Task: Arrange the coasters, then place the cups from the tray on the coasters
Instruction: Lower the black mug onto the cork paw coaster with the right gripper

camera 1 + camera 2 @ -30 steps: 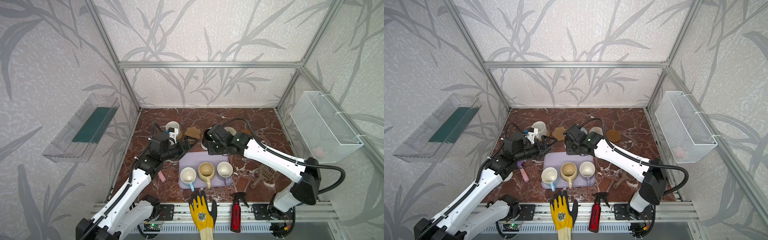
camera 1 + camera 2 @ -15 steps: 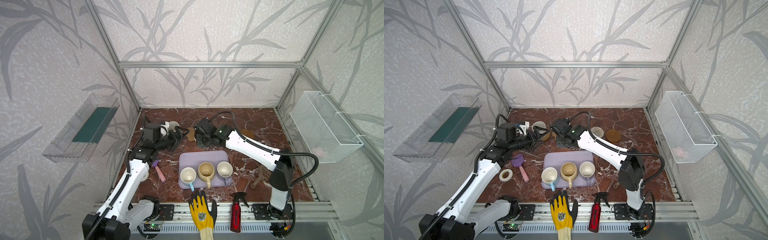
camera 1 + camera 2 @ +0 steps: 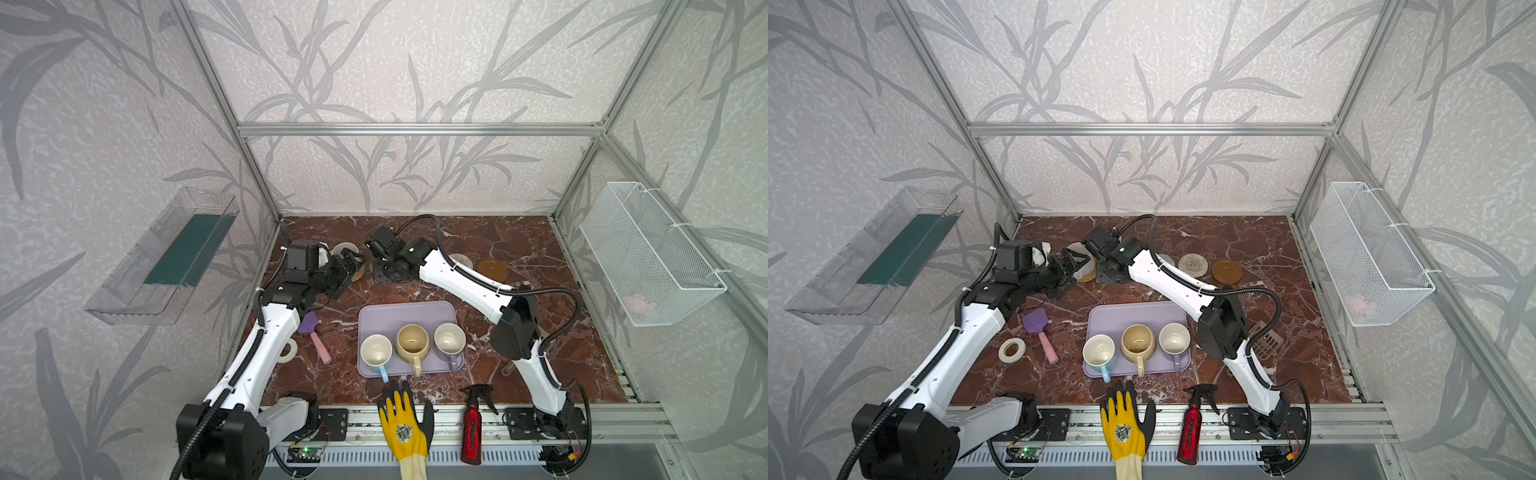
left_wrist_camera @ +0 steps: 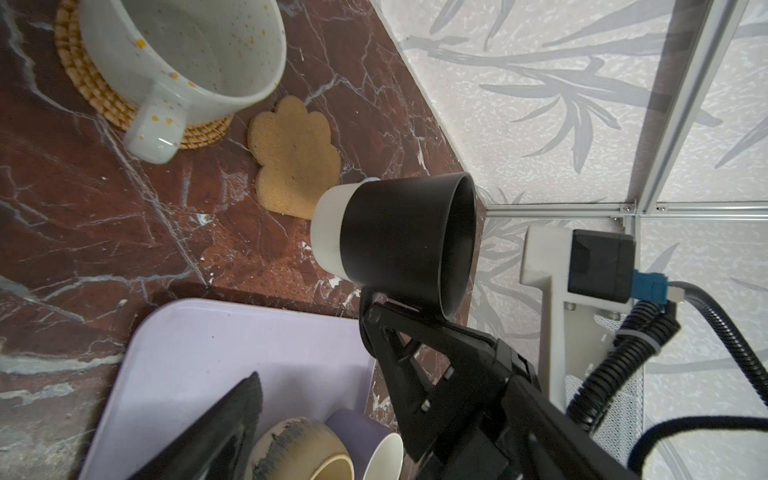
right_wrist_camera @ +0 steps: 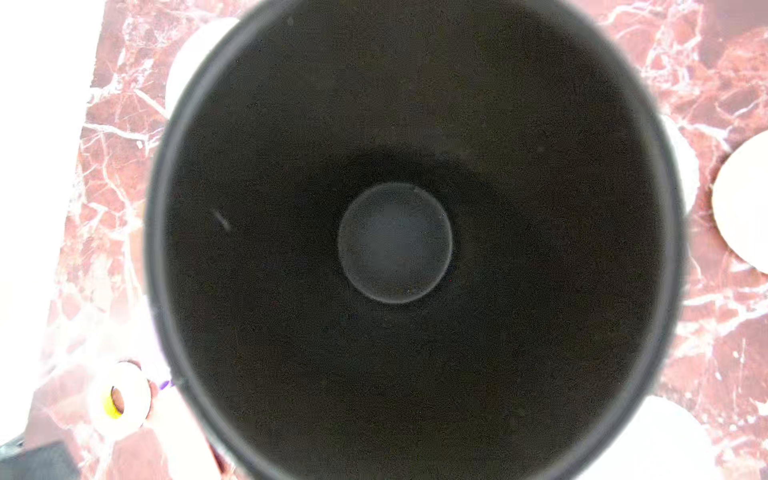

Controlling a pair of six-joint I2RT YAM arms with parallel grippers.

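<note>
In both top views the tray (image 3: pixel 405 318) lay near the front middle of the marble table (image 3: pixel 540 249) and held three mugs in a row, all upright and empty. They were the light blue mug (image 3: pixel 376 350), the beige-yellow mug (image 3: pixel 412 341) and the lavender-grey mug (image 3: pixel 449 338), with their handles toward the front edge. Farther back the white speckled mug (image 3: pixel 343 250) stood on the orange rattan coaster (image 3: pixel 360 273). The left gripper (image 3: pixel 351 262) was just beside it, its jaws spread and nothing between them. The right gripper (image 3: pixel 385 268) was closed on the black mug (image 3: pixel 394 275). To the right of it the cream spiral coaster (image 3: pixel 461 261) and the amber disc (image 3: pixel 492 269) lay bare. On the side walls hung a clear bin (image 3: pixel 137 291) with a dark green pad (image 3: pixel 183 253) inside, and a wire basket (image 3: pixel 648 249) with a pale pink thing (image 3: pixel 638 303) (too small to name). In the left wrist view the black mug was gripped at its handle side. Its pale base was near the paw-shaped coaster (image 4: pixel 295 158), but I cannot tell whether it touched it. The speckled mug had nothing inside. The right wrist view looked straight down into the black mug, which was empty and filled almost the whole frame, with a tape roll (image 5: pixel 120 399) on the table beside it.
</note>
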